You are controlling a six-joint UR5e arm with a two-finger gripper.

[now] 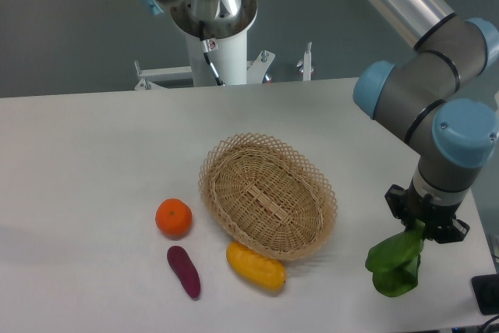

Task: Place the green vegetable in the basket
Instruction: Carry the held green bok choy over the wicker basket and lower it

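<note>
The two-finger gripper point(421, 228) is clamping the bright green leafy vegetable point(396, 264) right of the empty oval tan wicker basket point(265, 146); delivery remains.

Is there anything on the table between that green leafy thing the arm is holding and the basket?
No. In the camera view, only bare white table separates the green vegetable from the basket.

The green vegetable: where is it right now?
The green vegetable hangs in the gripper near the table's right edge, to the right of the basket, which is empty.
</note>
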